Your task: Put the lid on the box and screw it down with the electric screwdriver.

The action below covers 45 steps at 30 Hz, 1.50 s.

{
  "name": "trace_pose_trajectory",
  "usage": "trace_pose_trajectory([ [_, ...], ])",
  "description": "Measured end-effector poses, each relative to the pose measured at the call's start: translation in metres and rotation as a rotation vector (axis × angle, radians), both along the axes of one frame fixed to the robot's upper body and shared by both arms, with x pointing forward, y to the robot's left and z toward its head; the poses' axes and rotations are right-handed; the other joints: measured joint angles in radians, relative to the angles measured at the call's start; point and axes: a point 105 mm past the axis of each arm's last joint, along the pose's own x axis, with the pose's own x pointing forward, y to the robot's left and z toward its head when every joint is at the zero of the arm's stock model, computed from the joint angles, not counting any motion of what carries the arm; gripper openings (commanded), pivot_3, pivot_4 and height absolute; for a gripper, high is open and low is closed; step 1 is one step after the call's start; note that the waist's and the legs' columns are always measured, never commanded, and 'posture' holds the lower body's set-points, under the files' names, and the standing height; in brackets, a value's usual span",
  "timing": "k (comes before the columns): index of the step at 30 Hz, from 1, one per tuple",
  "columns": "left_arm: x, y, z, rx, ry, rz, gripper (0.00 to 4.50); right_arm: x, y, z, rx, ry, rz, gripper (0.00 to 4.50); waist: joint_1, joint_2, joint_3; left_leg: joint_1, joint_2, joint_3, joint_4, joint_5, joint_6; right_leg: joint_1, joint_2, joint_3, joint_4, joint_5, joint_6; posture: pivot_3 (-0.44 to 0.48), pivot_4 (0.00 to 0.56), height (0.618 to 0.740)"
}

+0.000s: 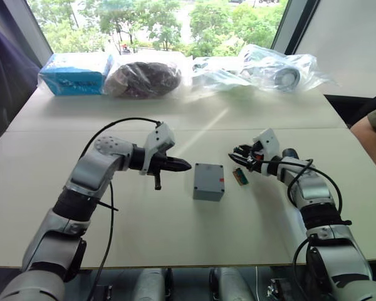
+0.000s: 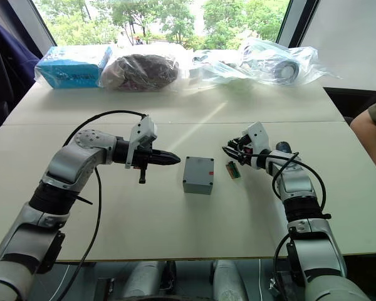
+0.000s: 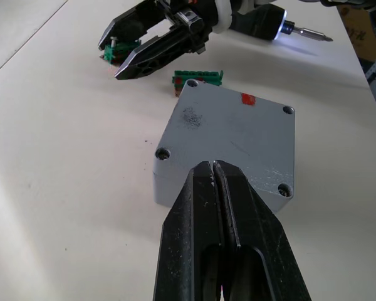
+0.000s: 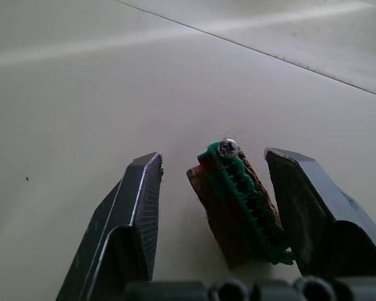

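The grey box [image 1: 208, 182] stands mid-table. Its closed, flat top face [image 3: 232, 135] has corner screw holes and a small red mark; I cannot tell whether that face is the lid. My left gripper [image 1: 185, 166] is shut and empty, its tips [image 3: 213, 166] just left of the box. My right gripper [image 1: 237, 158] is open to the box's right. A small green-brown part [image 4: 238, 200] with a screw on top sits between its fingers. The electric screwdriver [image 3: 266, 22], black with a lit tip, lies behind the right gripper.
A second green part [image 1: 240, 177] lies on the table right of the box. A blue carton [image 1: 75, 73] and plastic-wrapped bundles [image 1: 144, 78] line the table's far edge. A person's arm [image 1: 371, 135] is at the right edge.
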Motion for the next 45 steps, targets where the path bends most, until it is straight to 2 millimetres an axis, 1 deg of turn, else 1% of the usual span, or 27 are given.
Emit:
trace_pose_trajectory([
  [6, -0.0001, -0.0005, 0.0001, -0.002, -0.002, -0.002, 0.0, -0.001, 0.0023, 0.0057, 0.021, -0.006, 0.005, 2.54, 0.001, 0.0, 0.0, 0.0, 0.0, 0.0, 0.0, 0.0, 0.0, 0.0, 0.0, 0.0, 0.0, 0.0, 0.0, 0.0, 0.15, 0.74],
  [23, -0.0002, -0.0027, -0.0014, 0.0, -0.001, -0.003, 0.0, -0.0016, 0.0029, 0.0037, 0.047, 0.025, -0.002, 2.54, 0.001, 0.0, 0.0, 0.0, 0.0, 0.0, 0.0, 0.0, 0.0, 0.0, 0.0, 0.0, 0.0, 0.0, 0.0, 0.0, 0.15, 0.74],
  [26, -0.0002, -0.0027, -0.0015, 0.0, -0.001, -0.003, 0.0, -0.0015, 0.0029, 0.0037, 0.047, 0.024, -0.003, 1.77, 0.001, 0.0, 0.0, 0.0, 0.0, 0.0, 0.0, 0.0, 0.0, 0.0, 0.0, 0.0, 0.0, 0.0, 0.0, 0.0, 0.15, 0.74],
  [29, -0.0003, -0.0026, -0.002, 0.0, 0.001, -0.002, 0.0, -0.0011, 0.0026, 0.0037, 0.046, 0.023, -0.009, 0.59, 0.001, 0.0, 0.0, 0.0, 0.0, 0.0, 0.0, 0.0, 0.0, 0.0, 0.0, 0.0, 0.0, 0.0, 0.0, 0.0, 0.15, 0.74],
  [45, -0.0005, -0.0036, -0.0015, -0.002, -0.012, -0.009, 0.0, -0.0011, 0.0042, 0.0082, 0.043, 0.002, 0.001, 0.59, 0.001, 0.0, 0.0, 0.0, 0.0, 0.0, 0.0, 0.0, 0.0, 0.0, 0.0, 0.0, 0.0, 0.0, 0.0, 0.0, 0.15, 0.74],
])
